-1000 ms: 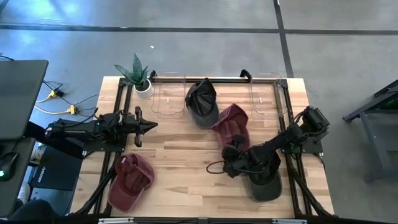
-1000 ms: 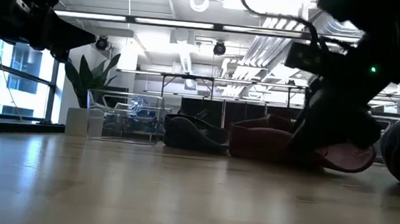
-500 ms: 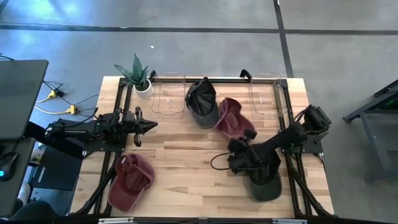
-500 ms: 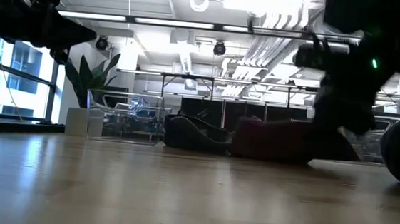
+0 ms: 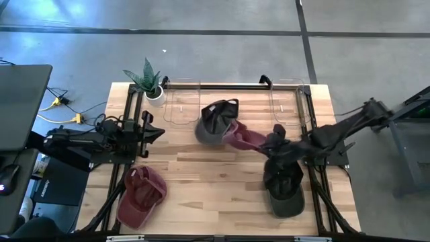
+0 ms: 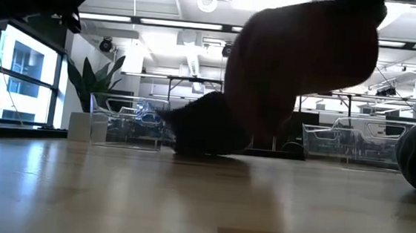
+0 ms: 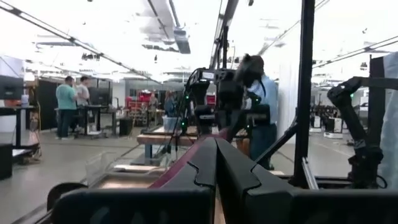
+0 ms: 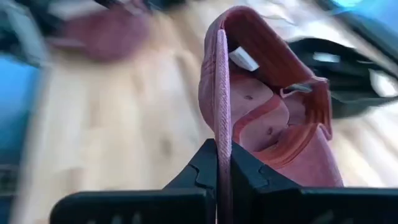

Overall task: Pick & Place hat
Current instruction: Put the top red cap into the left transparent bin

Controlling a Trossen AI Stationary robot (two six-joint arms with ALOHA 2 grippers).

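A maroon hat (image 5: 240, 134) is held over the table's middle right by my right gripper (image 5: 270, 143), which is shut on it. In the low view it shows as a large dark shape (image 6: 301, 64) well above the wood. A black hat (image 5: 213, 121) lies just left of it, near the far bins. Another maroon hat (image 5: 141, 195) lies at the near left, and a dark hat (image 5: 285, 191) at the near right under the right arm. My left gripper (image 5: 160, 132) hovers shut over the table's left side, holding nothing. My right gripper pinches the edge of the maroon hat's opening (image 8: 222, 134) between its two fingers, a thin edge of fabric set on end in the gap. The hat's inside, with its band and white label, faces the camera. The hat is lifted clear of the table.
Two clear bins (image 5: 183, 107) (image 5: 289, 104) stand along the far edge, with a potted plant (image 5: 149, 82) at the far left corner. Bare wood lies in the table's middle and near centre. People stand in the room beyond the table.
My right gripper has shut on the maroon hat, then risen and swung toward the table's far right, lifting the hat clear of the wood. The black hat beside it has shifted a little toward the near left.
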